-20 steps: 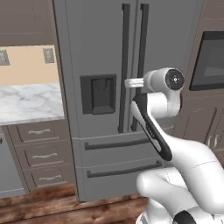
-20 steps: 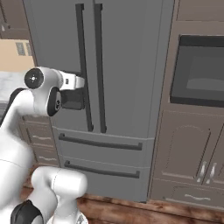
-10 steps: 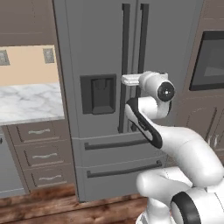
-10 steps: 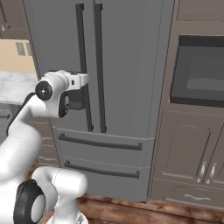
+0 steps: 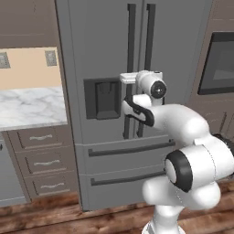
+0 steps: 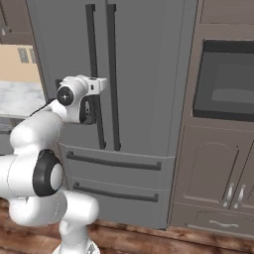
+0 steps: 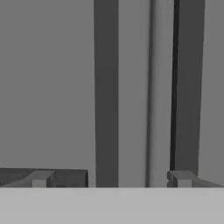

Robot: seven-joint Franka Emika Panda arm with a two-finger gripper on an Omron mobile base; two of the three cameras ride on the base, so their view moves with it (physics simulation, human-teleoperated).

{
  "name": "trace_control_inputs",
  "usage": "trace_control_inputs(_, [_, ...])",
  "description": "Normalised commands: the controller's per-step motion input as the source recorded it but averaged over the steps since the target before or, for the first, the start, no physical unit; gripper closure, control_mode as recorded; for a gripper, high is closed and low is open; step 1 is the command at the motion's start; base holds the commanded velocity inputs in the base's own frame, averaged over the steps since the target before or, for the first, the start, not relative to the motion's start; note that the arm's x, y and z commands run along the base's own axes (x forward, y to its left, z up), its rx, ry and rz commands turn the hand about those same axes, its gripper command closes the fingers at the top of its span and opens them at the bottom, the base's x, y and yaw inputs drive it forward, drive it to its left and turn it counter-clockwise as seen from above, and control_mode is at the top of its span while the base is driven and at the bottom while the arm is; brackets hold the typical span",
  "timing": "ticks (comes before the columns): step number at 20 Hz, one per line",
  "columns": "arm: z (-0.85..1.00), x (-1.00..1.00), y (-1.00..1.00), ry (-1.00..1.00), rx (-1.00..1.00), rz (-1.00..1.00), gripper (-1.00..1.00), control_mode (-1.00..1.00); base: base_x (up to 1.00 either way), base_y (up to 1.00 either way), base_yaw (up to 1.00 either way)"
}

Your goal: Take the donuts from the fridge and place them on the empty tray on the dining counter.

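The fridge [image 5: 100, 41] stands shut in front of me, so the donuts are hidden. Its two long dark handles [image 5: 131, 45] [image 5: 149, 41] run down the middle where the doors meet. My arm reaches out to them at mid height. My gripper [image 7: 111, 179] is open, close to the door face. In the hand view the left handle [image 7: 106, 87] runs up between the two fingertips [image 7: 41, 178], and the right handle [image 7: 188, 87] rises above the other tip. Nothing is held. In the right base view the hand [image 6: 90, 110] sits in front of the left handle. The tray and the dining counter are out of view.
A dark dispenser recess [image 5: 103, 97] sits left of the handles, with two fridge drawers [image 5: 123, 148] below. A marble worktop [image 5: 27, 107] over brown drawers lies to the left. A wall oven [image 6: 228, 82] and brown cabinets [image 6: 213, 173] flank the right. The floor is wood.
The arm has stretched forward and carried the hand closer to the fridge handles. The gripper has stayed open and the fridge doors have stayed shut.
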Motion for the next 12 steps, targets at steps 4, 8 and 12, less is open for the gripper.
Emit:
trace_control_inputs(4, [0.00,0.77,0.13,0.00,0.00,-0.02,-1.00,-1.00,0.00,0.00,0.00])
trace_control_inputs(8, [0.00,0.74,0.03,0.00,0.00,0.00,-1.00,-1.00,0.00,0.00,0.00])
trace_control_inputs(12, [0.00,0.81,0.00,0.02,0.00,0.00,-1.00,-1.00,0.00,0.00,0.00])
